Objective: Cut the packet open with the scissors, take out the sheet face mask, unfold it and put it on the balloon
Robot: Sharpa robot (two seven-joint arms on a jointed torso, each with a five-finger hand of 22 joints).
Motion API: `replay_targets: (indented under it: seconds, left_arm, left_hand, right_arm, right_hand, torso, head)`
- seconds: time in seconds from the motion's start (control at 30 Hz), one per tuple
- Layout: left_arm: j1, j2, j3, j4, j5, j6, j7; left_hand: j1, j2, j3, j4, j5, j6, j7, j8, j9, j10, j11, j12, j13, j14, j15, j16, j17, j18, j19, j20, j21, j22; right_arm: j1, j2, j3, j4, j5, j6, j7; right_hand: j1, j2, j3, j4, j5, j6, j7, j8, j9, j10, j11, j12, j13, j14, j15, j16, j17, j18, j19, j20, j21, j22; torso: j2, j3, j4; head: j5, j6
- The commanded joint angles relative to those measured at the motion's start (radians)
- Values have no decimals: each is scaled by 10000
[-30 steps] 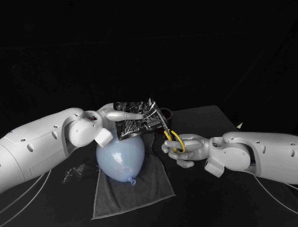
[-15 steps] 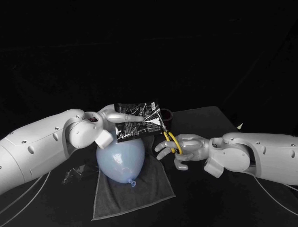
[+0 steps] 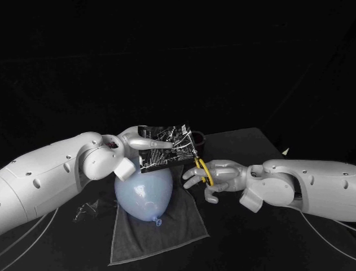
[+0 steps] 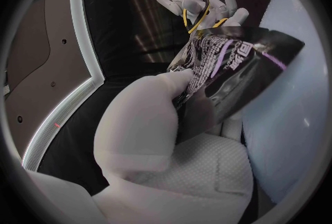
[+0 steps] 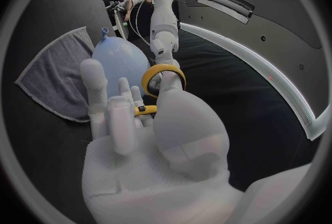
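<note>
Packet (image 3: 170,158) hangs just above the pale blue balloon (image 3: 145,192), pinched by the left robot hand (image 3: 149,142). The right robot hand (image 3: 220,176) grips the scissors (image 3: 201,162), blades at the packet's edge. The balloon lies on a grey cloth (image 3: 166,231).

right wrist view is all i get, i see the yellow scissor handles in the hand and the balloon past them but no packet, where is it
Observer: The left hand holds the packet up in the air, above the balloon.
Operator: are the blades at it
Observer: The scissors in the right hand point up along the packet's edge on that hand's side; whether they bite in, I cannot tell.
Operator: how is it gripped
Observer: In the left wrist view its fingers pinch one end, and the printed rest sticks out free toward the scissors.
</note>
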Motion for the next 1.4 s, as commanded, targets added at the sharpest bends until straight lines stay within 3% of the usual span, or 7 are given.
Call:
replay_targets:
  seconds: [0.03,0.4,0.6,0.87,1.07,1.23,1.4]
  left_arm:
    - [-2,16,-2,90,-245,66,100]
    - [-2,-5,-3,229,-236,-94,75]
    - [-2,-7,-4,240,-211,-182,75]
    - [-2,-12,-4,171,-204,-275,116]
    - [-3,-10,-4,122,-215,-345,172]
    - [-3,-10,-4,111,-232,-373,198]
    - [-3,-22,-4,115,-249,-389,207]
  left_hand:
    - [-1,75,-5,-74,37,80,16,29,227,89,-11,16,4,51,-13,-63,14,148,38,-15,43,7]
    - [-11,77,-9,-86,37,78,18,27,231,86,-8,15,4,49,-10,-67,14,145,32,-14,43,5]
    - [-11,77,-9,-86,37,78,18,27,231,86,-8,15,4,49,-10,-67,14,145,32,-14,43,5]
    - [-16,81,-9,-93,38,76,18,25,233,84,-7,14,3,48,-9,-70,14,145,29,-14,43,3]
    - [-17,84,-7,-102,38,75,18,23,235,83,-8,14,3,46,-9,-73,14,145,27,-14,44,2]
    - [-17,84,-7,-102,38,75,18,23,235,83,-8,14,3,46,-9,-73,14,145,27,-14,44,2]
    - [-18,87,-6,-112,38,75,18,22,237,81,-8,13,3,45,-9,-76,13,145,24,-14,44,1]
  right_arm:
    - [23,45,22,-7,164,-266,395]
    - [33,128,26,-17,386,-683,656]
    - [34,140,27,-36,441,-894,711]
    - [34,78,27,-41,415,-1047,610]
    - [34,20,27,-42,347,-1042,527]
    - [34,-20,26,-36,378,-1016,541]
    - [34,-48,26,-18,460,-1006,592]
  right_hand:
    - [28,17,-259,-48,3,23,435,137,-16,-81,4,-10,-64,239,54,-23,-1,175,-80,-4,-120,-84]
    - [81,264,-298,-154,0,567,424,624,-110,735,-208,617,-250,341,-101,99,232,91,316,-138,306,-58]
    - [130,492,-291,-311,-4,2179,148,1524,-80,2559,-509,1784,-11,600,-353,339,871,-137,1066,-356,1590,593]
    - [-5,760,-341,-454,-32,3697,-1041,4226,1671,4727,-1593,5335,2723,749,-1352,437,1252,-344,1611,-1230,2658,1181]
    - [-158,983,-316,-509,-1,3546,-1447,5890,3268,6141,-2035,10636,8669,806,-1676,484,1451,-454,1861,-1566,3194,1513]
    - [-281,836,-309,-516,-8,3104,-1319,5547,3235,4694,-1932,8566,6587,812,-1615,491,1483,-443,1782,-1550,3071,1442]
    - [-429,533,-214,-621,58,1718,-196,3070,1883,1671,-859,3820,2934,754,-739,422,1276,-474,1546,-955,2719,1226]
  torso:
    - [7,-9,2]
    - [4,-14,14]
    - [5,-17,1]
    - [6,-21,-2]
    - [1,-18,3]
    - [4,-17,-2]
    - [6,-12,-3]
  head:
    - [-46,23]
    - [-128,84]
    - [-101,53]
    - [-86,-10]
    - [-80,-24]
    - [-82,6]
    - [-83,46]
